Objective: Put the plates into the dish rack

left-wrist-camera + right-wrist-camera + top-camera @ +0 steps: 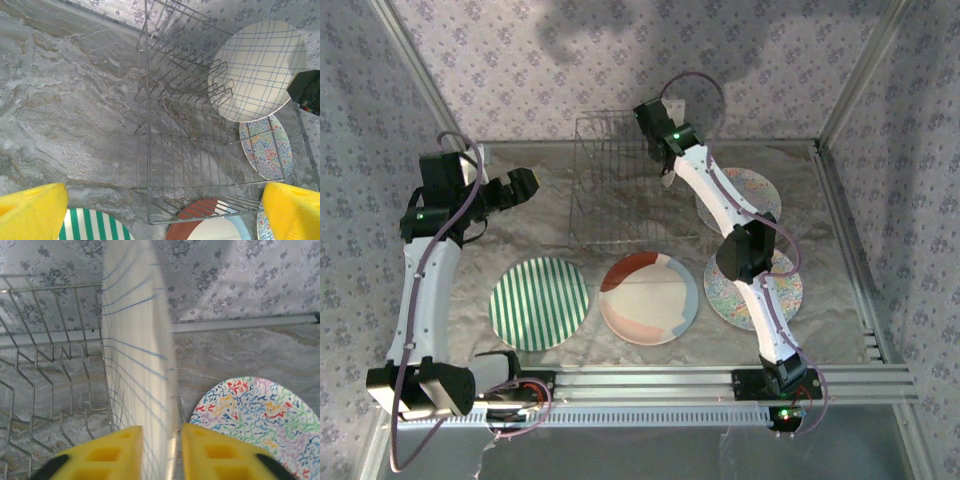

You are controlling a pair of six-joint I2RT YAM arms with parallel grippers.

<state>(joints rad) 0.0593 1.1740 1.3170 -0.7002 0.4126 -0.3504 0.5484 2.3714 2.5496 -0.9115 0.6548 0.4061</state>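
Standing on edge at the 3 o'clock side of the thin dark wire dish rack (615, 185), the round white plate with fine blue grid lines (255, 70) has the right gripper (161, 450) straddling its rim, one yellow finger on each face; I cannot tell whether it pinches or has let go. The left gripper (162, 212) hangs released, spread wide at the rack's 9 o'clock. Flat on the grey marbled bench (540, 225) lie the green-and-white striped round plate (540, 303) at 7 o'clock, the cream round plate with red and blue patches (650, 298) at 6, and two multicoloured mosaic round plates (750, 195) (760, 290) at 3 and 4. These look stiff, smooth and breakable, likely slippery; I'd take each by its rim, squarely.
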